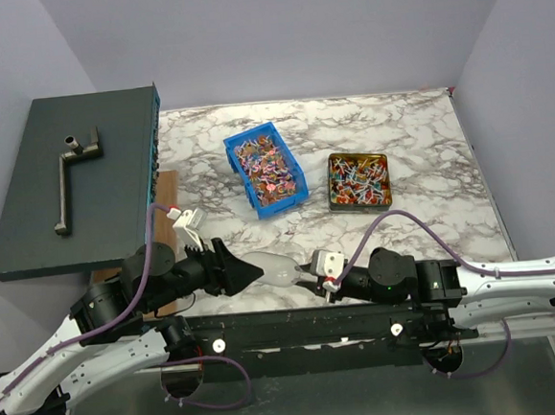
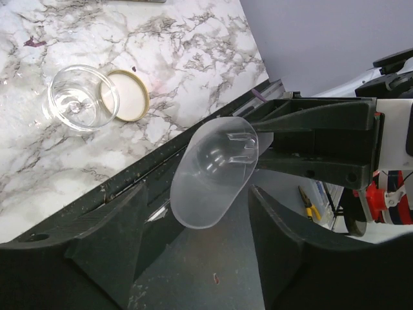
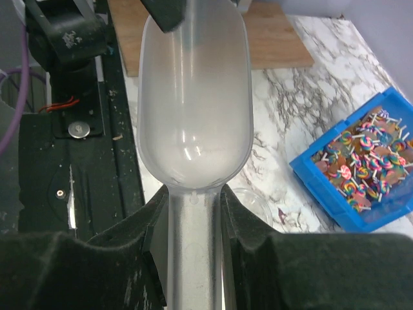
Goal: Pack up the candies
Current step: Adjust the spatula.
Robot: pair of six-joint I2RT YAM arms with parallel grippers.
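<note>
One-sided hold on clear scoop (image 1: 274, 265): pinched handle in right jaws, held left jaws wide apart around bowl without touching, saw candies (image 1: 267, 170) well off in blue bin (image 1: 285, 205) and square tin (image 1: 331, 184) mid-table, risked scoop twisting or slipping from thin handle pinch when digging.

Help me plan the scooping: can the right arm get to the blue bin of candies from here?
Probably yes. The right claw grips the scoop by its handle, the left claw stands open around the bowl, and only an open clear jar and its lid sit on the marble between scoop and blue bin.
</note>
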